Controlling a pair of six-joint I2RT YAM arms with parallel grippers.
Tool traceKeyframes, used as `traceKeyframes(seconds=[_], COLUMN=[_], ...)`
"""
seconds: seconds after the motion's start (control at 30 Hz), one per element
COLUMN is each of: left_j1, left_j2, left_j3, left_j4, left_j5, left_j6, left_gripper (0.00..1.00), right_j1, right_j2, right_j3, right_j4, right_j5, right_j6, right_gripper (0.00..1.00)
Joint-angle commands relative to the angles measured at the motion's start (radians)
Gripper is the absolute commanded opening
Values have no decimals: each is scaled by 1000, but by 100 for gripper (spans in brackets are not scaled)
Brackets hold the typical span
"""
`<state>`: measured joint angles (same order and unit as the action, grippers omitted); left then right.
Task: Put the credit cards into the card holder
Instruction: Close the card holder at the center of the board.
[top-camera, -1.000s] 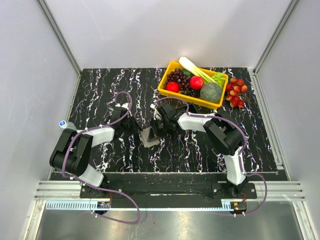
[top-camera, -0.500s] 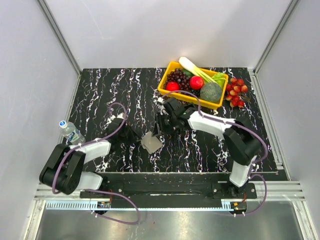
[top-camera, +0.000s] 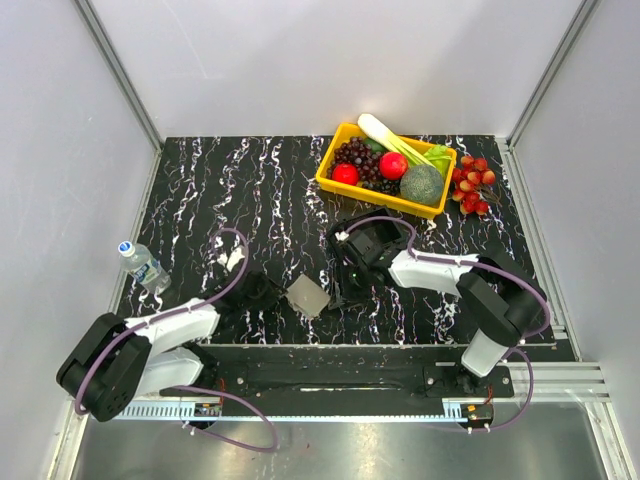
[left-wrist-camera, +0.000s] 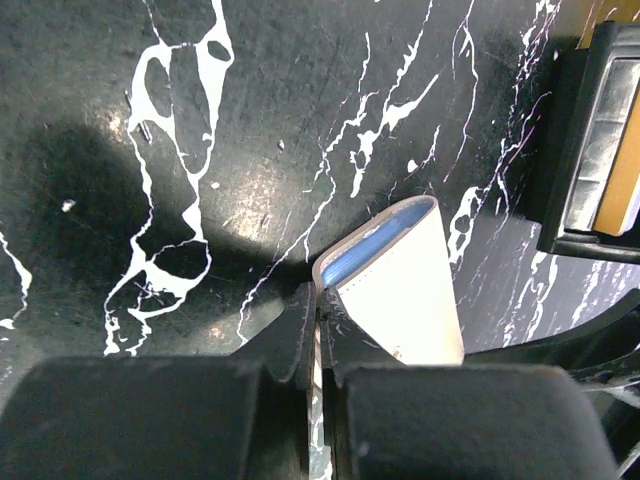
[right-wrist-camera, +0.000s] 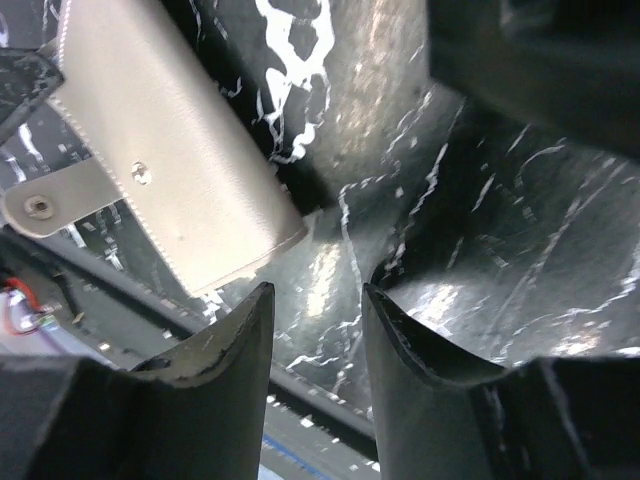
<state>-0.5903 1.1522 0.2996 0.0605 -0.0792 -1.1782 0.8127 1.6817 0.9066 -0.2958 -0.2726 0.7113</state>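
Top external view: the holder lies flat on the counter between both arms. Left hand is pinched together at its corner. Right hand stands apart, empty, just beside it. No loose cards show, so loading looks finished.

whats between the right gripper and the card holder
Only bare table, in the right wrist view; the right gripper sits apart from the card holder.

Far-left half of the table is bare, passage open. Yellow produce basket blocks the far edge right of centre, red fruit cluster just beside it. Water bottle at left edge. Card holder near the near edge, flanked closely by left gripper and right gripper.
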Motion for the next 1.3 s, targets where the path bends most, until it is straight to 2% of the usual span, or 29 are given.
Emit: traceKeyframes(seconds=[0.0, 0.13, 0.3, 0.47, 0.6, 0.73, 0.83, 0.97, 1.1, 1.2, 1.27], left_j1=[-2, -2, 0, 0, 0, 0, 0, 1, 0, 0, 0], left_j2=[1, 64, 159, 221, 239, 265, 265, 254, 241, 230, 224], left_j3=[21, 124, 191, 204, 179, 177, 161, 130, 108, 96, 92], left_j4=[-59, -151, -119, -65, -15, 12, 56, 123, 151, 167, 167], left_j5=[-88, -122, -42, 45, 75, 111, 127, 159, 157, 159, 160], left_j6=[153, 369, 563, 583, 601, 586, 537, 471, 424, 399, 394], left_gripper=[0, 0, 0, 0, 0, 0, 1, 18, 24, 24, 24], right_j1=[5, 5, -1, -20, -47, -50, -43, -35, -35, -35, -35], right_j2=[-45, -71, -12, 119, 167, 193, 208, 233, 233, 243, 251], right_j3=[23, 26, 50, 92, 60, 2, -44, -69, -92, -81, -69], right_j4=[53, 98, 172, 208, 286, 458, 546, 609, 688, 704, 690], right_j5=[87, 3, -51, -85, -143, -266, -290, -261, -246, -241, -231], right_j6=[-189, -285, -306, -294, -260, -196, -127, -59, 0, 30, 33], right_gripper=[46, 47, 49, 49, 47, 44, 42, 42, 39, 31, 19])
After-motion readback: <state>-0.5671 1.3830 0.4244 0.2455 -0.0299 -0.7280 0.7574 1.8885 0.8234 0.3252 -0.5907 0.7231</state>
